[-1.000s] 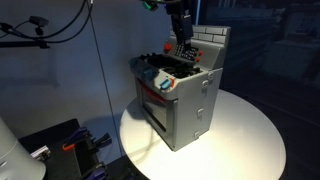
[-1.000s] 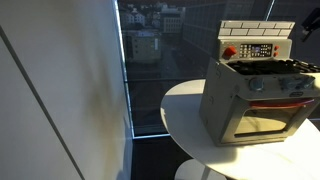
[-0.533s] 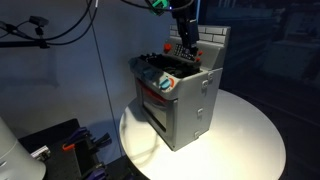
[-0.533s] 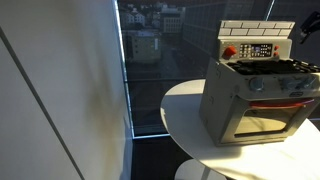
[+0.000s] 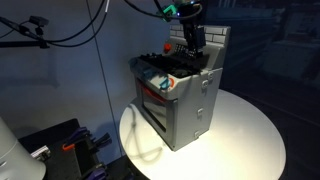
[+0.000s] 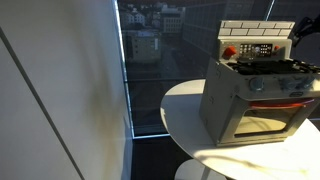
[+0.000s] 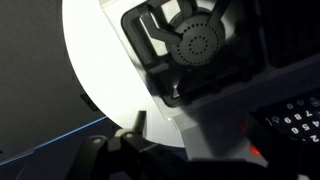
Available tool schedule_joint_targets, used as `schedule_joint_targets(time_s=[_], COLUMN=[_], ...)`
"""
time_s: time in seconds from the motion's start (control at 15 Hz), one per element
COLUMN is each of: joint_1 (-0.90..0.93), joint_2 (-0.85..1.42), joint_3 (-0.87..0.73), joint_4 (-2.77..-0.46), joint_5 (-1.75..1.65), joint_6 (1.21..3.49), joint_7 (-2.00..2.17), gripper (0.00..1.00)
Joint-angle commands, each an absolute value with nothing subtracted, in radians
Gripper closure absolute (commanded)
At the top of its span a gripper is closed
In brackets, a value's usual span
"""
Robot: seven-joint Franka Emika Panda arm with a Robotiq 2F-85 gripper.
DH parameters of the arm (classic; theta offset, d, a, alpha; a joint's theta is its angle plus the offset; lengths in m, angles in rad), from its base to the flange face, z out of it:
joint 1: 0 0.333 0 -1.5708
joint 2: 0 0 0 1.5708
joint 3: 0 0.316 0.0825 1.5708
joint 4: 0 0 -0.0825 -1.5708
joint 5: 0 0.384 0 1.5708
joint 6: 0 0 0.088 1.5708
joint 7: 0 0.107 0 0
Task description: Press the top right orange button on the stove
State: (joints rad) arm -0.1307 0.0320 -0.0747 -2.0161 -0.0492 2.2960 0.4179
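The grey toy stove [image 5: 182, 95] stands on a round white table [image 5: 245, 140], with its brick-pattern back wall [image 5: 212, 38] and black burners [image 5: 180, 62] on top. It also shows in an exterior view [image 6: 258, 92] with the grey and black control panel [image 6: 250, 50]. My gripper [image 5: 194, 40] hangs over the stove's back, close in front of the control panel. In the wrist view a black burner [image 7: 195, 42] fills the top, and the panel's keys [image 7: 297, 120] and a red-orange glow [image 7: 252, 150] sit at the lower right. The jaws [image 7: 140, 135] are dark and unclear.
The table's white top shows in the wrist view [image 7: 95, 60]. Black cables [image 5: 60, 30] hang at the left. A dark window with a city view [image 6: 145, 60] stands behind the table. Equipment [image 5: 70, 148] lies on a black surface at the lower left.
My gripper has moved sideways and slightly down towards the brick back wall and control panel. Its dark shape now shows at the right edge of an exterior view. The stove has not moved.
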Motion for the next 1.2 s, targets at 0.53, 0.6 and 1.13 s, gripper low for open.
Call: schedule_joint_targets(time_s=[0.53,0.6,1.13], joint_1=[-0.111,-0.110,-0.106], joint_2=[0.117,0.118,0.122], joint_3=[-0.095,-0.095,-0.098], joint_4=[-1.922,-1.923,-1.933], joint_5=[-0.005,-0.007,-0.007], joint_6=[2.287,2.289,2.328], joint_7=[0.422,0.424,0.422], gripper=[0.00,0.00,0.00])
